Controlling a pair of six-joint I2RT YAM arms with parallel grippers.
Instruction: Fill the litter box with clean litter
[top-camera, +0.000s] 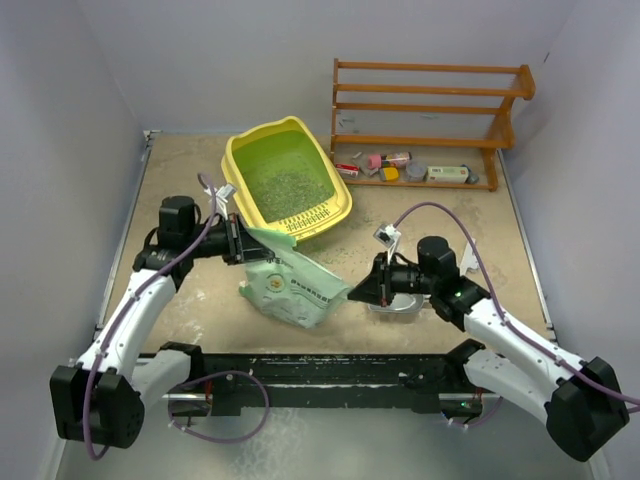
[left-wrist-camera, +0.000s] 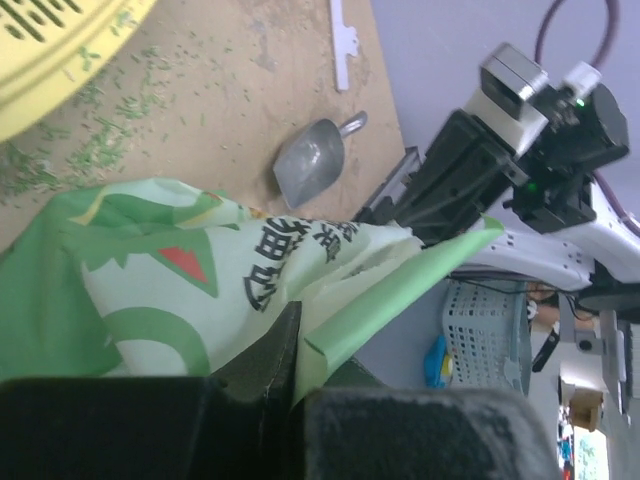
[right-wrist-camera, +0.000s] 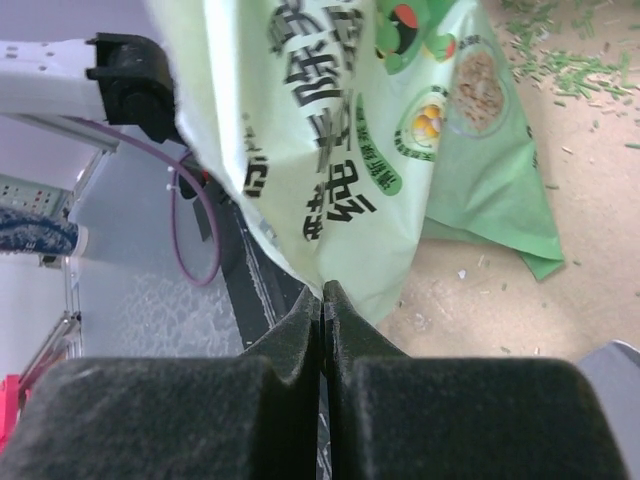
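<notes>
The yellow litter box (top-camera: 340, 205) sits at the table's middle back, with grey-green clean litter (top-camera: 285, 185) spread over its green floor. In front of it a pale-green bag (top-camera: 290, 285) with dark print hangs stretched between both arms. My left gripper (top-camera: 243, 240) is shut on the bag's upper corner by the box's slotted rim. In the left wrist view the bag's (left-wrist-camera: 180, 260) folded edge runs between the jaws of that gripper (left-wrist-camera: 295, 345). My right gripper (top-camera: 352, 293) is shut on the bag's lower right corner. The right wrist view has the bag (right-wrist-camera: 350, 130) pinched at that gripper's tips (right-wrist-camera: 323, 290).
A grey metal scoop (left-wrist-camera: 310, 165) lies on the table under the right arm (top-camera: 440, 270). Loose granules (left-wrist-camera: 100, 150) are scattered on the table near the box's rim (left-wrist-camera: 50, 60). A brown wooden rack (top-camera: 430, 105) stands at the back right with small items (top-camera: 400, 165) beneath it.
</notes>
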